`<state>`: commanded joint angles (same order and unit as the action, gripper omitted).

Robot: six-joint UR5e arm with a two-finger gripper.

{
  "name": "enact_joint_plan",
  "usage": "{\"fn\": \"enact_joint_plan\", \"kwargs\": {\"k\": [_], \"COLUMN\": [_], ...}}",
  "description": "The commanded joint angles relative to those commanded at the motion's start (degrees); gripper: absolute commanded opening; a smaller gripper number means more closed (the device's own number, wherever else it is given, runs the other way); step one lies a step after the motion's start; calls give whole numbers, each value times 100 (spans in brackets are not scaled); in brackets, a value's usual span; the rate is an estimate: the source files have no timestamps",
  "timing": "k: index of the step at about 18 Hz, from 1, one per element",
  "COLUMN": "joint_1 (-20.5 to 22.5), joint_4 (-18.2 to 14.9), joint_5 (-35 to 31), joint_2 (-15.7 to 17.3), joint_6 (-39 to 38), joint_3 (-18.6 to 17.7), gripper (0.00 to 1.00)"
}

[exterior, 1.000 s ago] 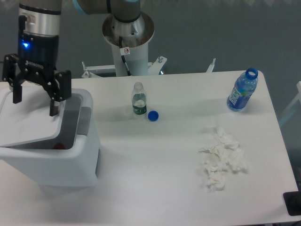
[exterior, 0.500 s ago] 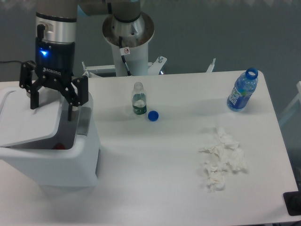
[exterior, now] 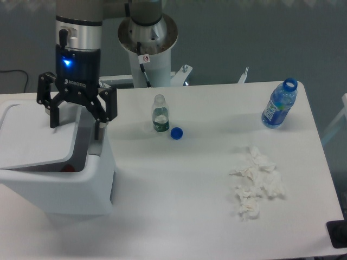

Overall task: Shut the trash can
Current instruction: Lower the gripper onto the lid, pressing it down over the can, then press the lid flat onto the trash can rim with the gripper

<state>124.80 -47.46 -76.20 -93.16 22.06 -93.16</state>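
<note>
Gripper above the trash can, fingers spread and holding nothing
The white bin sits at the table's left edge, its lid tilted, not fully shut

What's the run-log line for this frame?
task: close bin | tool: open, empty, above bin's right edge | bin: lid ajar, gap on right | table: two bottles, cap, tissues untouched
</note>
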Motion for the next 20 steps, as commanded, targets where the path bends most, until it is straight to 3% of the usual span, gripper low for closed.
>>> {"fn": "enact_joint_plan", "kwargs": {"k": [20], "joint_1": [70], "joint_4": [18], "joint_5": [-53], "joint_2": [-290], "joint_6": [79], "joint_3": [-35], "gripper": [100]}}
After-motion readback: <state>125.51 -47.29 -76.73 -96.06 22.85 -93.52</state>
